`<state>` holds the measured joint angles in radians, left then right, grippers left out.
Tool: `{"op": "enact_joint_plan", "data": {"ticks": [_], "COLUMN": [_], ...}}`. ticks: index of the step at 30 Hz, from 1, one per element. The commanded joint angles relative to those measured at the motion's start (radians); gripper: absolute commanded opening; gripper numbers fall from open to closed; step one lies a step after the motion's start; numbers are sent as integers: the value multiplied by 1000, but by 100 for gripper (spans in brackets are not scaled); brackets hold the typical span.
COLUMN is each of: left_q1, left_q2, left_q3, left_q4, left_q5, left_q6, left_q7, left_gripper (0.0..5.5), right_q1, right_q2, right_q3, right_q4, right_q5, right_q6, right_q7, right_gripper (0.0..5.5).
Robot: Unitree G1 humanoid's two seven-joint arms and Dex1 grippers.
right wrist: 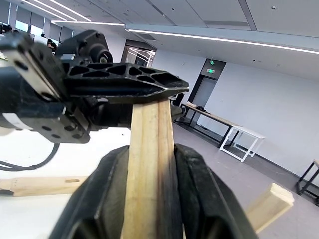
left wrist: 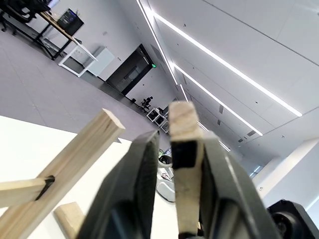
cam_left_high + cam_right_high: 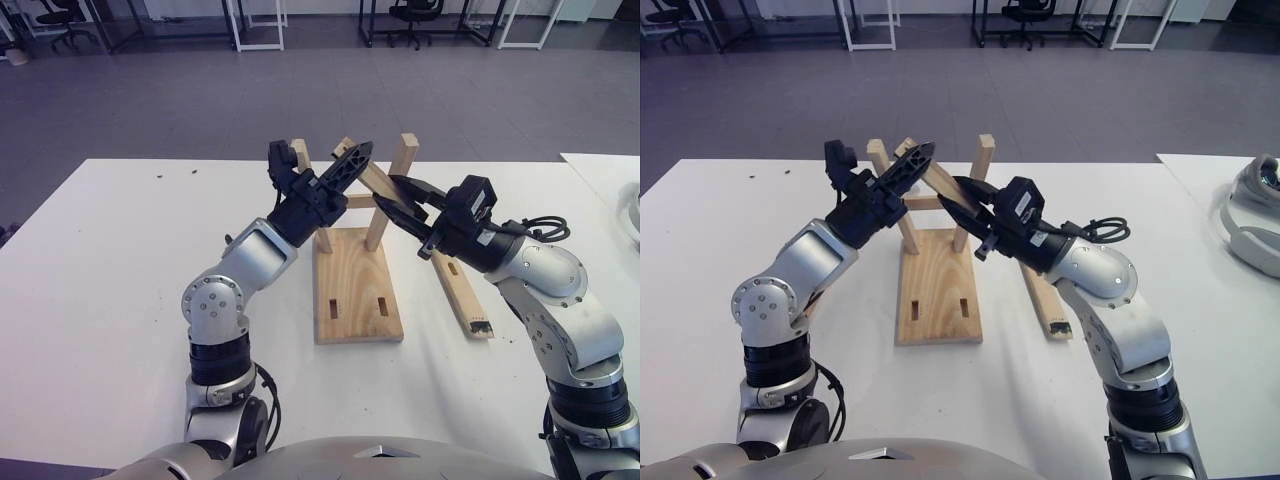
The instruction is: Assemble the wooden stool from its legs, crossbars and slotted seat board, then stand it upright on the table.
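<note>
Flat at centre of table (image 3: 100, 300): seat board (image 3: 355, 290). Upright in its 12 o'clock end: two legs (image 3: 403, 158), crossbar (image 3: 360, 201) between. At board's 3 o'clock, on table: loose leg (image 3: 461, 292). Between the uprights: tilted crossbar (image 3: 376, 179), left gripper (image 3: 357, 156) at its 10 o'clock end, right gripper (image 3: 388, 193) at 4 o'clock.

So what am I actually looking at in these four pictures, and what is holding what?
This is a humanoid robot with two arms, each ending in a two-fingered gripper. The two wide pictures come from a pair of cameras in its head, looking down over its arms at a white table. The other two come from a camera on each wrist, so they look along the fingers from very close.

On the table lies a slotted seat board. Two legs stand up from its far end, joined by a crossbar. Another wooden piece lies flat beside the board, on the robot's right.

The left gripper and the right gripper are both closed on one tilted wooden bar, held above the board.
</note>
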<state>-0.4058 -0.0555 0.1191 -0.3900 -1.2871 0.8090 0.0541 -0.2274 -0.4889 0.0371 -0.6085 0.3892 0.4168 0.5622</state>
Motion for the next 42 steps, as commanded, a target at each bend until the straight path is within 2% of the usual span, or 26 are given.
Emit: {"op": "enact_joint_plan", "data": {"ticks": [1,5,6,8,12,14,17,20,25,34,42], "left_q1": [9,14,21,60,241,285,257,203,196,192,212], "left_q2": [2,9,26,78,329,461,548,561,524,498,463], "left_q3": [-3,-1,-4,-1,122,159,193,202,212,227,259], "left_q4": [-5,-8,-15,-49,-80,45,305,504,614,646,563], "left_q5": [-5,29,54,97,243,391,503,558,601,614,570], "left_q6": [-22,-63,-69,-77,-126,-215,-326,-410,-473,-463,-399], "left_q7": [40,36,22,-14,-207,-329,-494,-600,-649,-627,-607], "left_gripper": [46,40,40,40,40,40,40,40,40,40,40], "right_q1": [-34,-33,-27,-6,108,159,210,228,241,238,250], "right_q2": [18,40,47,54,32,35,51,77,105,121,136], "right_q3": [22,52,63,80,58,63,75,76,84,93,107], "right_q4": [2,-2,-7,-23,3,74,203,310,380,400,395], "right_q5": [-38,-71,-71,-67,-74,-110,-163,-192,-214,-226,-245], "right_q6": [-22,-20,-8,11,-5,-56,-135,-204,-263,-279,-280], "right_q7": [-25,-43,-47,-50,-40,-43,-53,-62,-58,-54,-50], "right_gripper": [131,131,169,209,281,285,285,285,285,285,285]}}
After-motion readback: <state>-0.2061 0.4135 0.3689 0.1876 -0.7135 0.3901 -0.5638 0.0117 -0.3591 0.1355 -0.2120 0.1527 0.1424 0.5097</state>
